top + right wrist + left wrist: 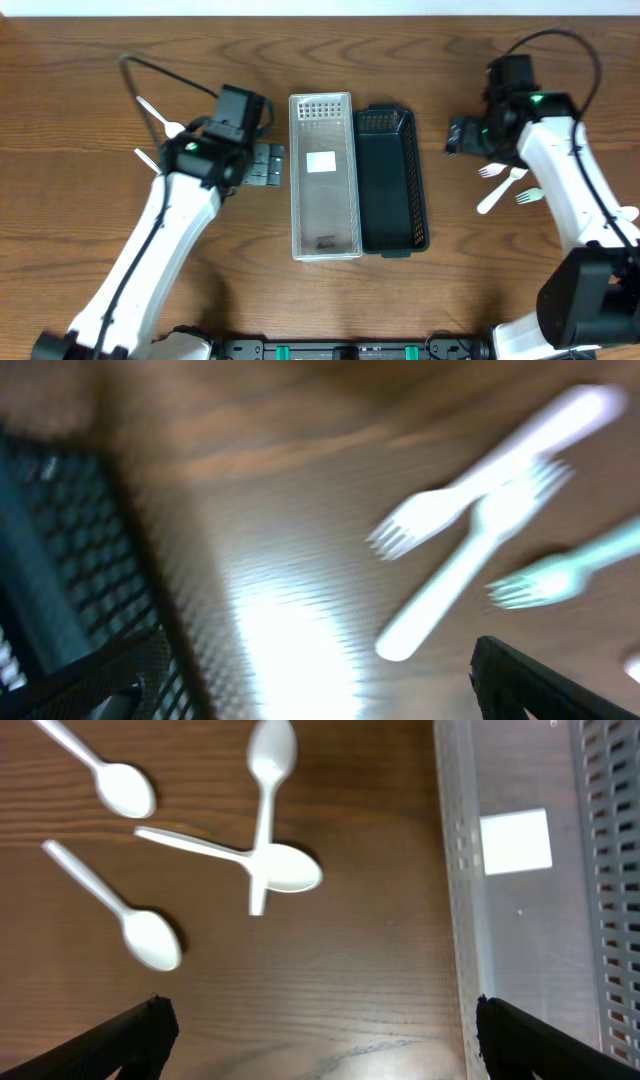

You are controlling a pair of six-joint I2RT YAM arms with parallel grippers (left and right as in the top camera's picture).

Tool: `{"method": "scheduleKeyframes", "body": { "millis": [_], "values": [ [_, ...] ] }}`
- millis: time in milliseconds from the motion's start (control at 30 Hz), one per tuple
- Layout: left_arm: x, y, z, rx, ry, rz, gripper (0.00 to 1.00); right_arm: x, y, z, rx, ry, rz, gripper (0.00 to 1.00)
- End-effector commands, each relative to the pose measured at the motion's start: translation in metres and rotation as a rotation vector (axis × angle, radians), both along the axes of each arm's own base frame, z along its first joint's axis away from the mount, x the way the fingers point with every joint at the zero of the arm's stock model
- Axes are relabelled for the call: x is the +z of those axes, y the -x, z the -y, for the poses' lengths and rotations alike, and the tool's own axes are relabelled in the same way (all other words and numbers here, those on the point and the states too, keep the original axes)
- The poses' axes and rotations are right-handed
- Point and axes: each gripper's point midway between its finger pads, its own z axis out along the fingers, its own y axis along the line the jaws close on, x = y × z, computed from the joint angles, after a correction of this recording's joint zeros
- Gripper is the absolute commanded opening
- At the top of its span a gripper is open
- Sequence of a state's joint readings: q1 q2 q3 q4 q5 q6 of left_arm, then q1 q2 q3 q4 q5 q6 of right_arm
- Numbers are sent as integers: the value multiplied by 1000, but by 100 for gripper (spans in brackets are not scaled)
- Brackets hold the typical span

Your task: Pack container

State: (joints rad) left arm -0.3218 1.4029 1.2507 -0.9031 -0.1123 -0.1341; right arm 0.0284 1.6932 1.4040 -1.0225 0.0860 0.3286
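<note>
Evidently with nothing packed yet, the left tool (320, 1042) gaped empty over the spoons (272, 870) and the right tool (320, 682) over the forks (470, 525), beside empty containers (296, 185), so the next move called for lowering onto one.

Brown counter (80, 60) with dark wood grain, clear container (325, 212) with rows of small holes and a white label (321, 161), dark container (390, 185) with mesh walls, white spoons (285, 868), white forks (497, 170), white arms (180, 215) with black joints
</note>
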Motion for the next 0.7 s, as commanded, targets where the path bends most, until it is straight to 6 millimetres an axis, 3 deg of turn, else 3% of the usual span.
{"method": "scheduleKeyframes", "body": {
  "millis": [0, 133, 267, 667],
  "values": [
    [22, 4, -12, 33, 3, 53, 98, 28, -5, 33, -167, 32, 75, 99],
    [33, 17, -18, 40, 9, 63, 98, 38, 1, 59, -231, 29, 87, 99],
    [42, 24, -20, 48, 21, 83, 98, 42, 22, 102, -484, 10, 83, 99],
    [50, 28, -21, 49, 30, 110, 98, 33, 63, 201, -785, 51, 101, 99]
  ]
}}
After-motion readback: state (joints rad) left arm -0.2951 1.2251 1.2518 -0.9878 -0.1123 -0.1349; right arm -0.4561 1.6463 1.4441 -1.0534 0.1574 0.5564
